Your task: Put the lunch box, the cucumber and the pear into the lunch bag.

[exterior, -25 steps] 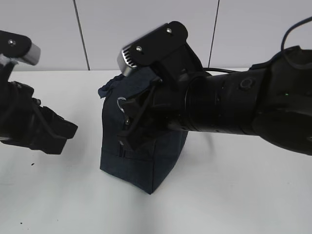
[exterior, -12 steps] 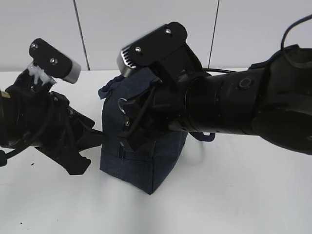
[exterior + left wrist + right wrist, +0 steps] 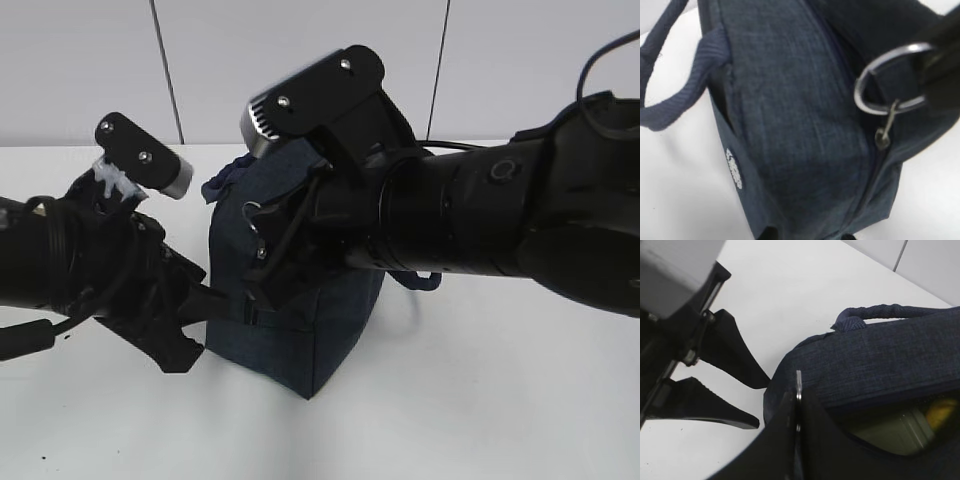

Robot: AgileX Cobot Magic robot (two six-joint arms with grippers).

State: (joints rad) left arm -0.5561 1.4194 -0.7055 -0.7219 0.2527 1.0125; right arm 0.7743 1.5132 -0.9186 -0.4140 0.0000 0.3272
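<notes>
The navy lunch bag stands mid-table. My right gripper is shut on its metal ring pull at the bag's top left; the ring shows edge-on between the shut fingers. Through the open top I see the lunch box's pale green lid and the yellow pear inside the bag. The cucumber is hidden. My left gripper is open at the bag's lower left end; its fingers stand apart, the upper tip touching the fabric. The left wrist view shows the bag and ring close up.
The bag's loop handles stick out at its far side and hang on the left in the left wrist view. The white table runs to a pale panelled wall behind. The right arm's bulk covers the bag's right side.
My left arm has swung right and down from the table's left side to the bag's left end, jaws open. The right gripper and the bag have stayed put.
</notes>
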